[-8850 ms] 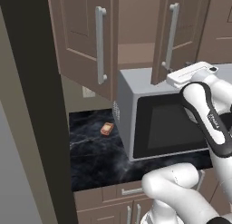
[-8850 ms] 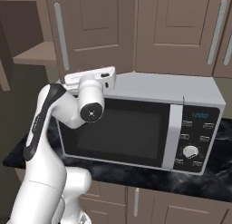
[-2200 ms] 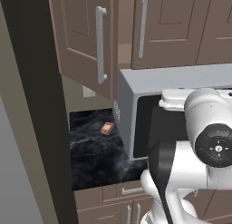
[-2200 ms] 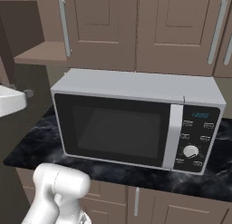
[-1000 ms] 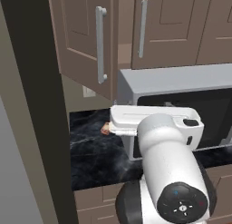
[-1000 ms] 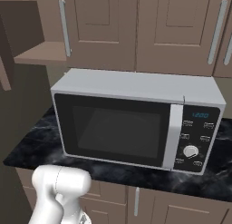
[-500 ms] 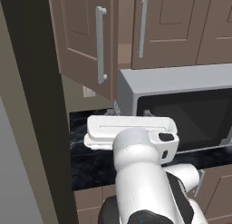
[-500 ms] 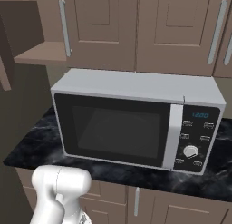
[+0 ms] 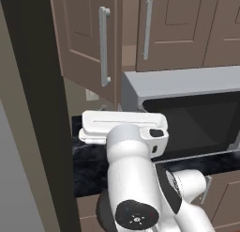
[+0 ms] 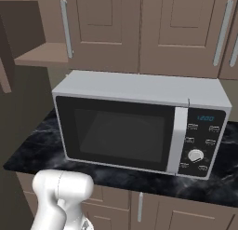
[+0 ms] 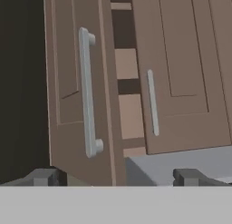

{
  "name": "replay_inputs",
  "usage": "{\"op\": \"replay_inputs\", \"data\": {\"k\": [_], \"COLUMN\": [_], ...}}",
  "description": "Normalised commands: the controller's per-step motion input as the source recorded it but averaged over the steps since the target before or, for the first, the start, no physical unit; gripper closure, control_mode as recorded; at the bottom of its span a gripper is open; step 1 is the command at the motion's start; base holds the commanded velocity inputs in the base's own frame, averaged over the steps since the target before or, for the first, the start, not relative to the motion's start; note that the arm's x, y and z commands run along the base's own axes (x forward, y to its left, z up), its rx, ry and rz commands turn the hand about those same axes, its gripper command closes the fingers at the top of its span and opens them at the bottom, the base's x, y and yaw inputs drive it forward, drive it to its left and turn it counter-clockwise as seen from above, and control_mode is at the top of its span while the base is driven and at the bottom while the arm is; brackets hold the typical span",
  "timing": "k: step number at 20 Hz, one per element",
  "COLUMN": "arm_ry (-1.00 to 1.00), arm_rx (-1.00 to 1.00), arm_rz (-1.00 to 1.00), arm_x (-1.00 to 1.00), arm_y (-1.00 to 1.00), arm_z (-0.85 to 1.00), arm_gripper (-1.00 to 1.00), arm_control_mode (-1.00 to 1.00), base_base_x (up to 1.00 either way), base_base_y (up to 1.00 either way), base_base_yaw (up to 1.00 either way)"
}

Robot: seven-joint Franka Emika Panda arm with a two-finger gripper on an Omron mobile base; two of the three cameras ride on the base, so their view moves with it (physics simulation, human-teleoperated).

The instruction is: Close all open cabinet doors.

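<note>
Black marble counter (image 10: 42,150) carries a silver microwave (image 10: 139,124) under taupe wall cabinets. Hand view: leftmost cabinet door (image 11: 77,96) stands ajar, swung outward, bar handle (image 11: 88,91) facing the camera, shelf edges visible in the gap; neighbouring door (image 11: 181,69) sits flush. Right base view adds the open shelf (image 10: 42,54). Tool (image 11: 115,177) fingertips spread wide apart, holding nothing, below the ajar door.

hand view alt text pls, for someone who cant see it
A tall taupe-brown wooden cabinet door with a long silver bar handle stands ajar, exposing shelves beside a closed matching door. The two dark fingertips of the gripper rise, spread apart, at the bottom.
</note>
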Motion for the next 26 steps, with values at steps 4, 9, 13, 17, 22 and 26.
{"op": "replay_inputs", "data": {"k": [4, 9, 13, 17, 22, 26], "arm_ry": [-0.05, -0.03, 0.0, 0.0, 0.0, 0.0], "arm_rx": [0.0, 0.0, 0.0, 0.0, 0.0, 0.0], "arm_rz": [0.0, 0.0, 0.0, 0.0, 0.0, -0.02], "arm_x": [0.44, 0.38, 0.3, 0.37, 0.31, 0.28], "arm_y": [0.04, 0.29, 0.43, 0.11, 0.0, 0.0], "arm_z": [-0.12, -0.26, -0.21, -0.02, 0.0, 0.0], "arm_gripper": [-1.0, -1.0, -1.0, -1.0, -1.0, -1.0], "arm_control_mode": [-1.0, -1.0, -1.0, -1.0, -1.0, -1.0], "base_base_x": [0.0, 0.0, 0.0, 0.0, 0.0, 0.0], "base_base_y": [0.0, 0.0, 0.0, 0.0, 0.0, 0.0], "base_base_yaw": [0.0, 0.0, 0.0, 0.0, 0.0, 0.0]}}
